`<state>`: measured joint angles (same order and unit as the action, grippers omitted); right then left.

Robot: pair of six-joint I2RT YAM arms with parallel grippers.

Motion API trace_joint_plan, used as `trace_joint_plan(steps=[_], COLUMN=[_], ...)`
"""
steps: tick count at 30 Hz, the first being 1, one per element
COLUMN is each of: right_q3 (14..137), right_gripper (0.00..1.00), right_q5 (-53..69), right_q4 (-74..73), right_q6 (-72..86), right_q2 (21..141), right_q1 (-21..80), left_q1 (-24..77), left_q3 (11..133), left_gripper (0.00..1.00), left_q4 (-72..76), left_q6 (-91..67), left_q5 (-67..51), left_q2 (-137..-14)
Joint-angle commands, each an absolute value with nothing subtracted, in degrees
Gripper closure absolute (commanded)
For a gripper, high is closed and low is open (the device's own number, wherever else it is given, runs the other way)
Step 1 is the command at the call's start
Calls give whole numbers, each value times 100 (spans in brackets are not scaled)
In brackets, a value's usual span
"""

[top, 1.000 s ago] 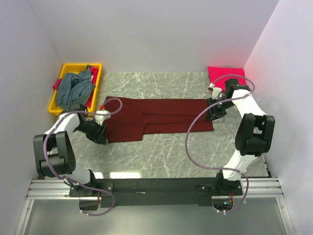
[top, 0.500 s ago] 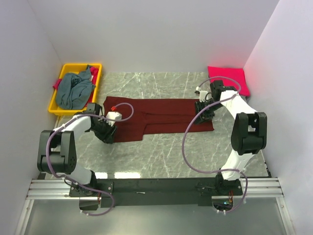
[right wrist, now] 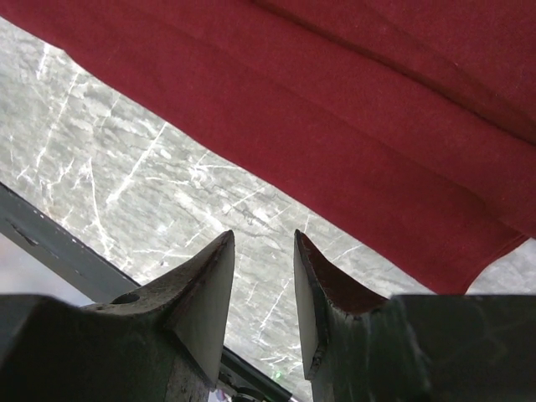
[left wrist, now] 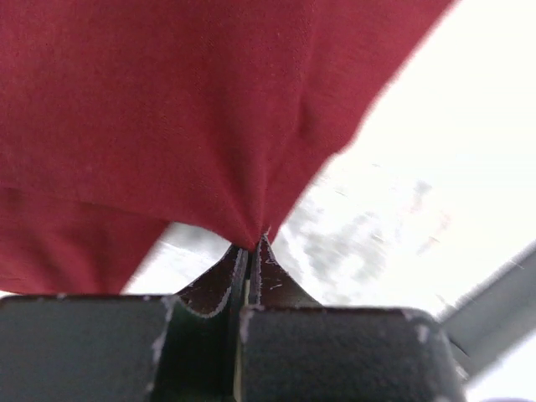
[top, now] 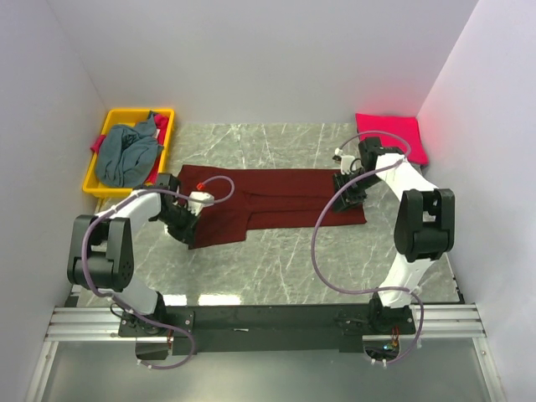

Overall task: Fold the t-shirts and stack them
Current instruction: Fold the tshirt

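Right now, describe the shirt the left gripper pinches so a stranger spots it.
On the marble table, the dark maroon t-shirt lies spread across its middle. The grey-blue shirt is heaped in the yellow bin, the pink-red shirt folded far right.

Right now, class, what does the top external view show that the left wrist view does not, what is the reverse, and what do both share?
Only the top external view shows the yellow plastic bin holding a crumpled grey-blue cloth t-shirt, and the folded bright pink-red cloth t-shirt in the table's far right corner. Only the left wrist view plainly shows the left gripper shut, pinching an edge of the dark maroon cloth t-shirt. Both show that maroon shirt and the grey marbled table.
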<state>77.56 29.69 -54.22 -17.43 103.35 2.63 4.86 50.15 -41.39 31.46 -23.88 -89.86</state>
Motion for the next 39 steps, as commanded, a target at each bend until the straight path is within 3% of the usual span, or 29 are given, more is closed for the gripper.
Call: trace_joint_plan(steps=[1,12,19,32,39], right_q3=[7972,7945,7717,7594,7620], right_gripper=[58,59,60,66,73], right_q5=[3059,2883,2611,2347,2030], right_q4=[-5432,-5414,-5388,-5195,-5045], right_q6=[-1802,-1907,-2083,-2241,-2224], right_q2=[10415,10415,10266,10494,10617], right_q1=[290,272,229,18,-141], left_q1=[519,361,-254,-387,-448], left_q3=[5649,7601,8831,8921,8562], left_gripper=[99,99,99,99,70], left_q4=[-5140,-5178,-4703,-2901,-2182], left_q6=[3278,2734,2066,809,221], left_q5=[-3058,-3726,-4280,-4149,-3640], left_q2=[-8938,-10106,-11222,-11689,-11568])
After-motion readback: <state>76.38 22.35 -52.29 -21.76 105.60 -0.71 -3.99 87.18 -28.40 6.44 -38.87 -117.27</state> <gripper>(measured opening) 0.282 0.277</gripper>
